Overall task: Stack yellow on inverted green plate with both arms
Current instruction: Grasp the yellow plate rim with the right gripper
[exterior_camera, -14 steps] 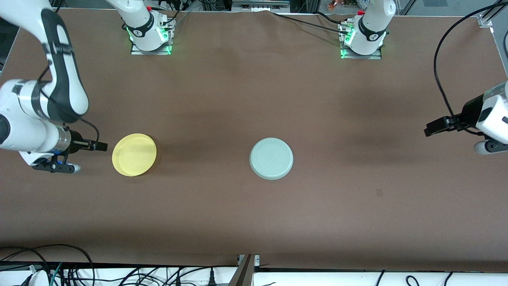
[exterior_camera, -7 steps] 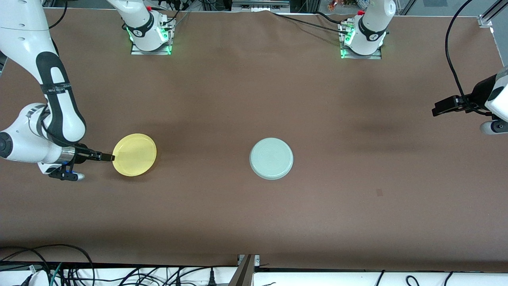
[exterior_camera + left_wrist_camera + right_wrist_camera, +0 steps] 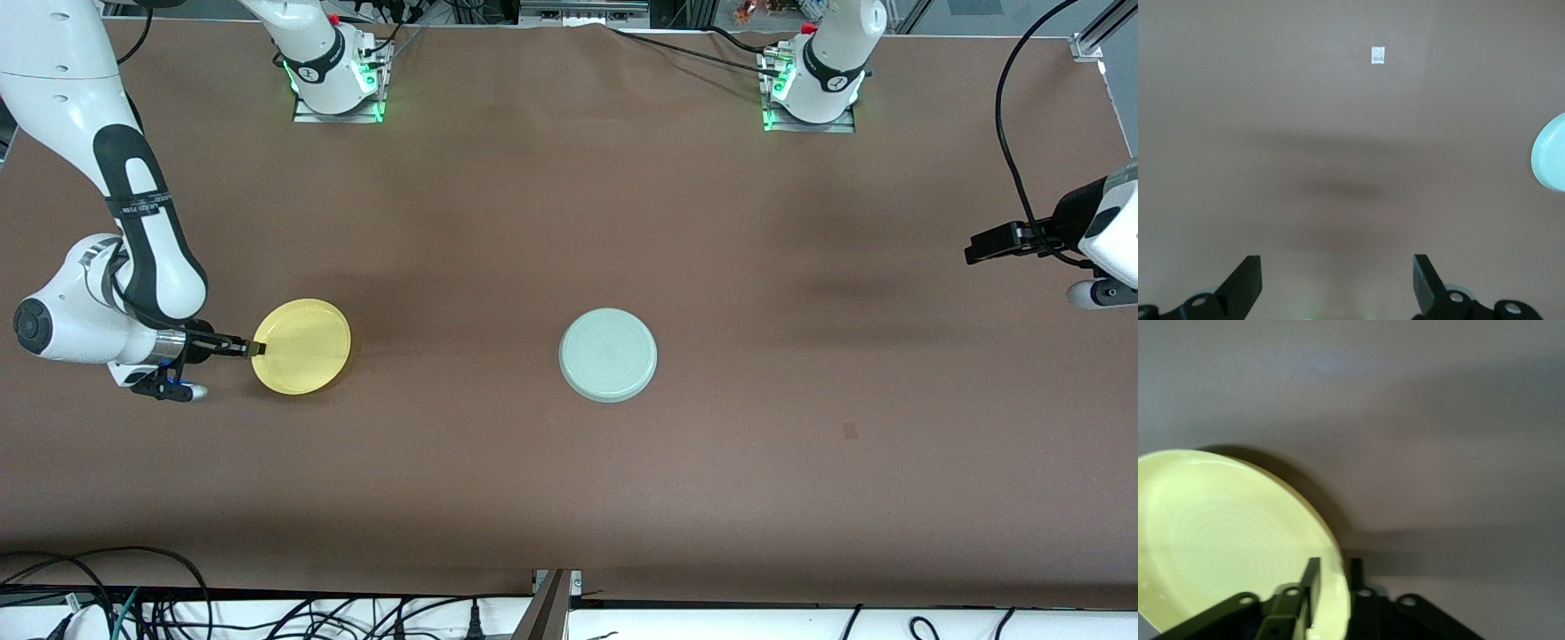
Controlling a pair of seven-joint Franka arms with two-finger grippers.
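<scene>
The yellow plate (image 3: pixel 302 346) lies rim-up on the brown table toward the right arm's end. My right gripper (image 3: pixel 258 348) is low at the plate's edge nearest that end. In the right wrist view the right gripper (image 3: pixel 1335 570) is closing on the rim of the yellow plate (image 3: pixel 1225 533), one finger inside the rim and one outside. The green plate (image 3: pixel 608 355) lies upside down at mid-table, its ringed underside up and nothing on it. My left gripper (image 3: pixel 973 247) hangs open over the left arm's end. The left gripper (image 3: pixel 1338 267) holds nothing, and the green plate (image 3: pixel 1551 160) shows at that view's border.
A small pale mark (image 3: pixel 849 431) sits on the table (image 3: pixel 569 222), nearer to the front camera than the green plate; the mark (image 3: pixel 1378 55) also shows in the left wrist view. Both arm bases (image 3: pixel 336 80) stand along the table's top edge. Cables lie below the front edge.
My right arm came down and slid in to the yellow plate's edge, and its fingers are closing on the rim. My left arm shifted a little and held still. Neither plate moved.
</scene>
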